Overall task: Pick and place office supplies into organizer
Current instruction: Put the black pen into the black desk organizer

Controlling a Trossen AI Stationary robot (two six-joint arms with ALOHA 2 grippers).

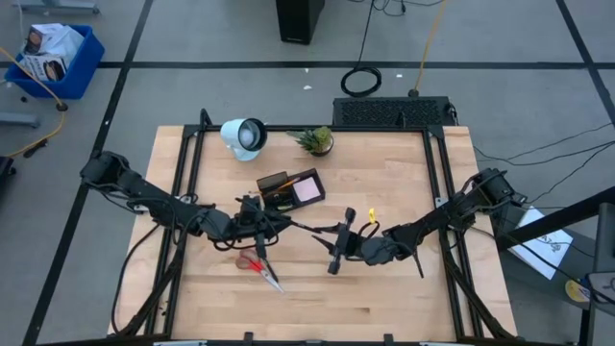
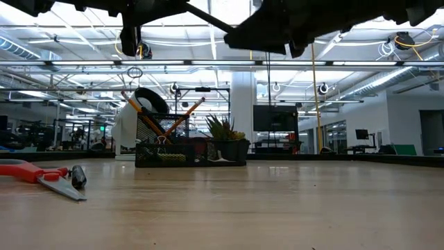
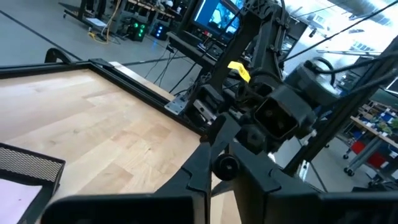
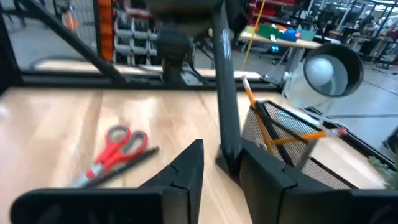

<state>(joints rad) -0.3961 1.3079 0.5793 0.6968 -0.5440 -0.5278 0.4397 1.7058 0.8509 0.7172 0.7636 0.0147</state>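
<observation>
Scissors [image 1: 261, 270] with red handles lie flat on the table [image 1: 404, 298] toward its front, near a dark pen, while the organizer [image 1: 290, 189] sits farther back with orange pencils [image 2: 149, 119] leaning in its mesh cup and a pink pad in its tray. Both arms meet over the table's middle — the left gripper [image 1: 252, 217] above the scissors, and the right gripper [image 1: 338, 252] partly open by a black pen [image 4: 225, 87]. The left claw is nearly closed.

Organizer [image 1: 290, 189] mid-table; scissors [image 1: 261, 268] nearer front; plant [image 1: 316, 141], lamp [image 1: 244, 135] behind.
</observation>
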